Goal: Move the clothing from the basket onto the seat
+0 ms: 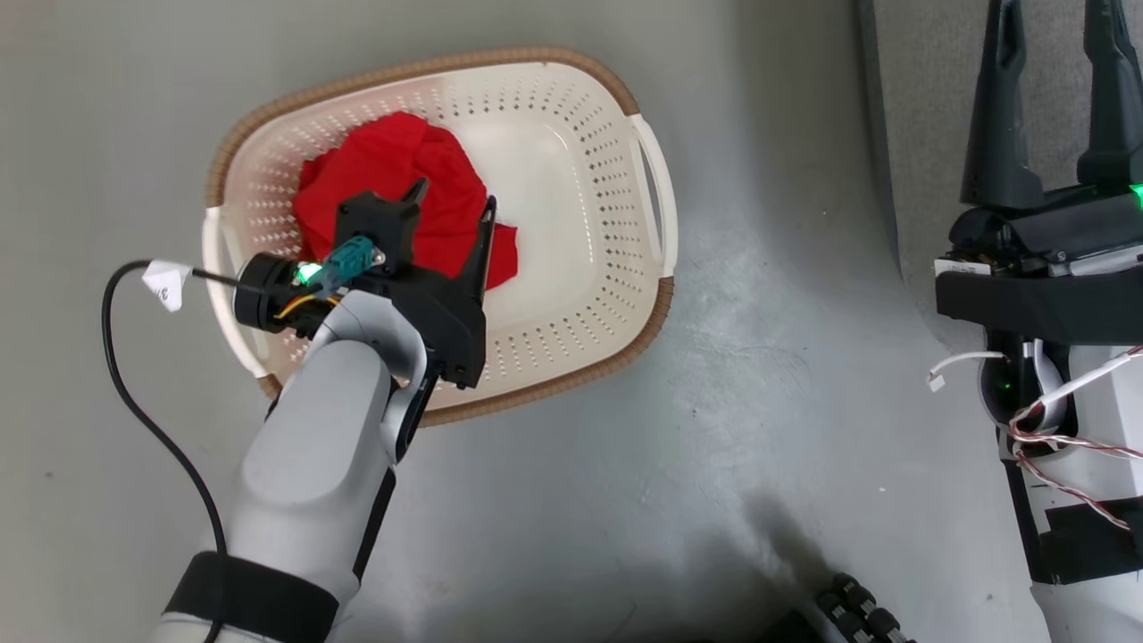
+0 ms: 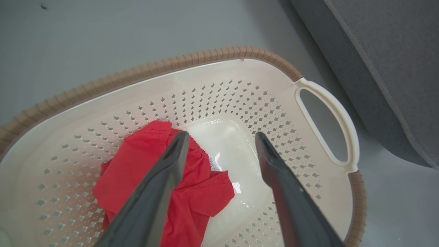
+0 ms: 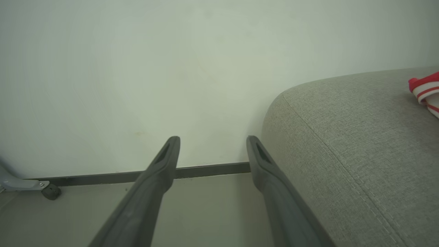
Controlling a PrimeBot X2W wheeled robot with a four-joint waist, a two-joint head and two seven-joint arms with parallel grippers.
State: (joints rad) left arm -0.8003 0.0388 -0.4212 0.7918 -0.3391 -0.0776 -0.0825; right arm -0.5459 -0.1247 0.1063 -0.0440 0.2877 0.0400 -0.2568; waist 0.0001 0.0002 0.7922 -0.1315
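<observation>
Basket (image 1: 580, 295): cream, perforated, brown rim; stands on the grey floor (image 1: 714, 402).
Clothing: plain red garment (image 1: 402, 179) lies crumpled inside the basket, toward its left half; a striped red-and-white piece (image 3: 425, 91) lies outside the basket, on the seat.
Seat (image 3: 343, 137): grey sofa, just beside the basket's right handle (image 2: 329, 127).
Left gripper (image 1: 454, 192): inside the basket, above the red garment, fingers spread wide, holding nothing; contact with the cloth cannot be told.
Right gripper (image 3: 212, 138): well apart from the basket, at the seat's edge, fingers wide, empty.
Obstacles: black cable (image 1: 116, 357) loops outside the basket's left side.
Surroundings: pale wall (image 3: 171, 68), caster wheel (image 3: 51, 192), beyond the basket.
</observation>
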